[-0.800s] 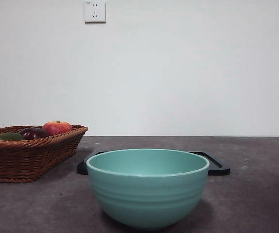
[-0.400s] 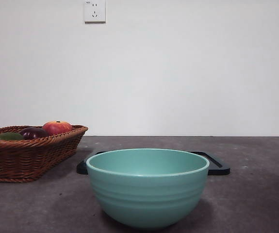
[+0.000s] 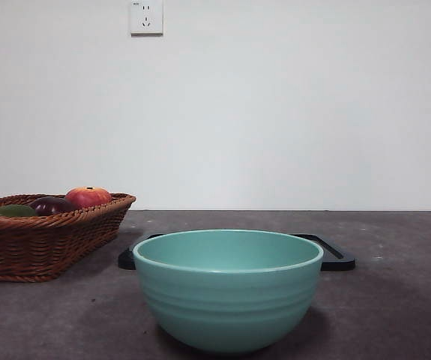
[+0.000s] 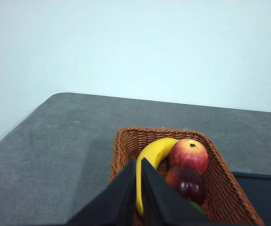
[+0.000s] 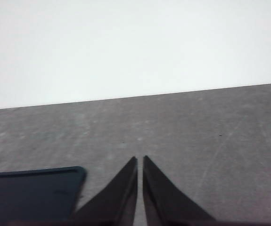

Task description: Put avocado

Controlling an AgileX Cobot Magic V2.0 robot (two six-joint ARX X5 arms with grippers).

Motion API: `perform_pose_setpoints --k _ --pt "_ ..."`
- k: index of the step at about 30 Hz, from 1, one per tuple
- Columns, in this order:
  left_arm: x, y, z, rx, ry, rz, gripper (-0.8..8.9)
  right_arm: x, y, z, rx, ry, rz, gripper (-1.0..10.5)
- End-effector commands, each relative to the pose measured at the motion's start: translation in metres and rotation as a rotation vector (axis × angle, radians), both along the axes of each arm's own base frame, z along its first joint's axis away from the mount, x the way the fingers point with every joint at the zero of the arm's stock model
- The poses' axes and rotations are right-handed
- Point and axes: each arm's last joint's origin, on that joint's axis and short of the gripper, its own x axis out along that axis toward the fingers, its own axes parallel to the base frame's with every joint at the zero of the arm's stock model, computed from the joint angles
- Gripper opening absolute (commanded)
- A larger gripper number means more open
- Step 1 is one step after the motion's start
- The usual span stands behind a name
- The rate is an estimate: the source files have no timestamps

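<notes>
Broadly, a dark grey table (image 3: 395, 300) runs back to a pale wall (image 3: 290, 112) that carries a white socket (image 3: 146, 16). Nearest the front camera stands a teal bowl (image 3: 228, 304), and just behind it lies a flat black tray (image 3: 335, 255). Off to one side sits a brown wicker basket (image 3: 43, 244) holding fruit: a yellow banana (image 4: 151, 157), a red-orange apple (image 3: 88, 197), a dark purple fruit (image 3: 50, 205) touching the apple, and the avocado (image 3: 11, 211), a dull green shape low against the rim beside the purple fruit. Short of the basket hangs the left gripper (image 4: 138, 165), jaws pressed together with nothing between them. Over bare table beside the tray's corner, the right gripper (image 5: 140, 162) has its jaws drawn close too, holding nothing.
</notes>
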Motion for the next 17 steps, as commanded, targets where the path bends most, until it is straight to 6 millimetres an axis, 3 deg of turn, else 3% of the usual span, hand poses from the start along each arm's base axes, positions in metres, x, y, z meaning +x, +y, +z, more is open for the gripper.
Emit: perform_pose_setpoints --k 1,8,17 --pt "-0.004 0.0 0.025 -0.011 -0.037 0.0 0.15 -0.002 0.001 0.023 0.036 -0.006 0.042 0.1" --pt "-0.005 -0.003 0.078 -0.013 0.004 -0.118 0.15 0.0 0.004 0.072 0.046 0.09 0.15 0.1" --pt "0.009 -0.01 0.117 -0.051 0.191 -0.358 0.15 0.014 0.012 0.121 0.075 0.184 0.408 0.1"
